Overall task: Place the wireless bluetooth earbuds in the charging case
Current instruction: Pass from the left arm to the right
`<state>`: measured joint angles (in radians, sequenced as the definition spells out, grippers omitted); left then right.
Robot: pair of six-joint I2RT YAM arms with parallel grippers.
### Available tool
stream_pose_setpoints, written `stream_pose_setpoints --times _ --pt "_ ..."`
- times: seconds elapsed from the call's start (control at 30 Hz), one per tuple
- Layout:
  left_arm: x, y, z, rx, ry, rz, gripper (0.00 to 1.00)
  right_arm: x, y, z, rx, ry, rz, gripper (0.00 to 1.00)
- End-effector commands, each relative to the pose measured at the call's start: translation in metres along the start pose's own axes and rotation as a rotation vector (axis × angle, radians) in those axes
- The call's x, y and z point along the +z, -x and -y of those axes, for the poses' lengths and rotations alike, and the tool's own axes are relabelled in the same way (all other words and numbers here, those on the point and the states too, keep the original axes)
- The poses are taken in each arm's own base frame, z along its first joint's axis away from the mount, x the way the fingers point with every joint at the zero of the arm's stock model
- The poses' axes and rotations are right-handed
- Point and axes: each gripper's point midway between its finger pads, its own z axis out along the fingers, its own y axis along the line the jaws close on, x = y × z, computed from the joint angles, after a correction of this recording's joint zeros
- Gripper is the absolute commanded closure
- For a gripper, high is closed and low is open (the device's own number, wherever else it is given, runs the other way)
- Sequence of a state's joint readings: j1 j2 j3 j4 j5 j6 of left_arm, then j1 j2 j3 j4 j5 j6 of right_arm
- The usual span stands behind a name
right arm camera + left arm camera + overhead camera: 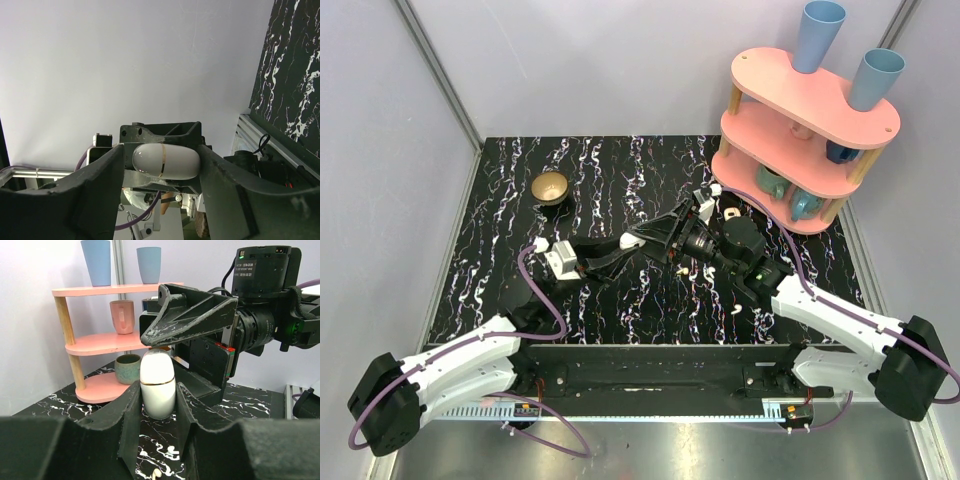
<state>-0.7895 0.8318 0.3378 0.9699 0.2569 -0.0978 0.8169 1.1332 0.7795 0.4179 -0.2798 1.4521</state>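
Note:
The charging case [157, 385] is a white oval pod with a thin gold seam, and its lid is closed. It stands upright just above the black marbled table, with my left gripper [157, 399] shut on its lower half. My right gripper [161, 156] comes in from the other side and is shut lengthwise on the same charging case [167, 161], one finger over its top. In the top view both grippers meet at the table's middle around the charging case [631, 241]. Loose earbuds lie on the table: a cream earbud [157, 473] under my left fingers, and white earbuds [731, 213] [738, 310] near my right arm.
A pink three-tier shelf [810, 100] stands at the back right, with two blue cups [818, 35] on top and mugs on its lower tiers. A small tan bowl [551, 187] sits at the back left. Grey walls close in the table.

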Motion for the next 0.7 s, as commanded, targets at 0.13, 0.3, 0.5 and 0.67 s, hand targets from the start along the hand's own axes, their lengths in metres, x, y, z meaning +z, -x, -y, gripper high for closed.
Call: stream_pose_setpoints --times 0.13,0.3,0.5,0.67 --pt "0.005 0.022 -0.007 0.051 0.032 0.053 1.00 -0.009 -0.005 -0.024 0.007 0.073 -0.017 0.47" --pt "0.006 0.017 -0.006 0.035 0.030 0.031 0.96 -0.010 -0.005 -0.025 0.007 0.085 -0.015 0.67" --pt "0.009 0.013 -0.004 -0.018 0.023 -0.005 0.72 -0.008 -0.006 -0.026 0.000 0.098 -0.025 0.76" --pt "0.009 0.014 -0.004 -0.035 0.024 -0.001 0.66 -0.007 -0.007 -0.024 -0.004 0.099 -0.031 0.84"
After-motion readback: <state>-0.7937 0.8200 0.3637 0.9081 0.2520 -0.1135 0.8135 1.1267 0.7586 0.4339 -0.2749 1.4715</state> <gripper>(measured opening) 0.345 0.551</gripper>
